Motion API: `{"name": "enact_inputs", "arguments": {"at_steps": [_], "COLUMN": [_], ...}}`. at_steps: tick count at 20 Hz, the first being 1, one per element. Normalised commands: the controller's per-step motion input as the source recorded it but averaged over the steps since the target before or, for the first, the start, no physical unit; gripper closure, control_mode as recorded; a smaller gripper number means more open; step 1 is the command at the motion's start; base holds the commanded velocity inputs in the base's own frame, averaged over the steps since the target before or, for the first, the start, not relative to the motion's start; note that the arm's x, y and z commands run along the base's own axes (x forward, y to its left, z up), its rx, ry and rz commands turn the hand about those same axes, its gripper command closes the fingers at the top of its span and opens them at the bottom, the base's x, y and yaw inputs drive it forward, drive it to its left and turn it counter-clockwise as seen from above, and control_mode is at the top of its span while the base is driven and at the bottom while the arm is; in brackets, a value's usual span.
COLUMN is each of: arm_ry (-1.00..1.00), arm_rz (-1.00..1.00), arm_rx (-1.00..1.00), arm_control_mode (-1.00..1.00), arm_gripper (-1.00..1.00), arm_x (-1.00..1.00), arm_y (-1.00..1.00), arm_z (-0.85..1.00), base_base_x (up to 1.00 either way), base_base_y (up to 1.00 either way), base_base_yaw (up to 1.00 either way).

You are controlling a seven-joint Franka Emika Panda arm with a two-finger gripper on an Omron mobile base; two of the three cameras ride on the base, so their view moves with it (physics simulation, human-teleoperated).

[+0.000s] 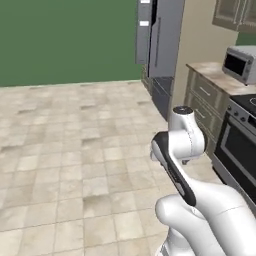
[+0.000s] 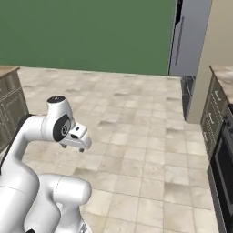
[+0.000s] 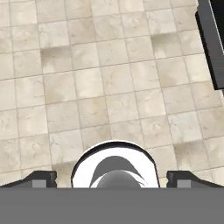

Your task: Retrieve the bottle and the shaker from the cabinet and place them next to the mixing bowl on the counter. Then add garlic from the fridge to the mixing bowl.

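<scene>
On the left of both base views lies open tiled floor point(image 1: 75, 150) under a green wall point(image 1: 65, 40), and the arm is folded up over the base with nothing in its grasp. In the hand view the pincer point(image 3: 112, 178) looks straight down at bare tiles; its two dark tips sit far apart at the bottom corners of that view, so it is spread wide and empty. Moving right, the fridge point(image 1: 162, 40) stands at the far end of the floor, dark grey, tall and upright, its long bar handle running vertically; a door leaf seems to stand ajar on its left side, with pale bins on it, though that is too small to be sure of. Right of the fridge comes a beige wall end, then the table point(image 1: 220, 80) with its mottled top over panelled drawers, carrying a microwave point(image 1: 240, 62), and nearest on the right a dark oven front point(image 1: 240, 145). The garlic should be inside the fridge, but no piece of it can be made out from here. The relation that matters is plain: the fridge lies ahead and to the right of the pincer, well apart from it and far beyond the folded arm's reach. I judge the base must drive toward the fridge before the arm can extend into it.
</scene>
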Motion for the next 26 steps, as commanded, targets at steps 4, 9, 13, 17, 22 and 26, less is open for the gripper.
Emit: {"name": "enact_inputs", "arguments": {"at_steps": [4, 9, 13, 17, 22, 26], "arm_ry": [0.0, 0.0, 0.0, 0.0, 0.0, 0.0], "arm_rz": [0.0, 0.0, 0.0, 0.0, 0.0, 0.0], "arm_rx": [0.0, 0.0, 0.0, 0.0, 0.0, 0.0], "arm_control_mode": [1.0, 1.0, 1.0, 1.0, 1.0, 1.0], "arm_gripper": [-1.0, -1.0, -1.0, -1.0, -1.0, -1.0], "arm_x": [0.0, 0.0, 0.0, 0.0, 0.0, 0.0], "arm_y": [0.0, 0.0, 0.0, 0.0, 0.0, 0.0], "arm_z": [0.0, 0.0, 0.0, 0.0, 0.0, 0.0], "base_base_x": [0.74, 0.87, 0.94, 1.0, 0.88, 0.79], "base_base_y": [0.82, 0.97, 0.99, 1.0, 1.0, 1.0], "base_base_yaw": [-0.64, -0.53, -0.38, -0.35, -0.39, -0.38]}}
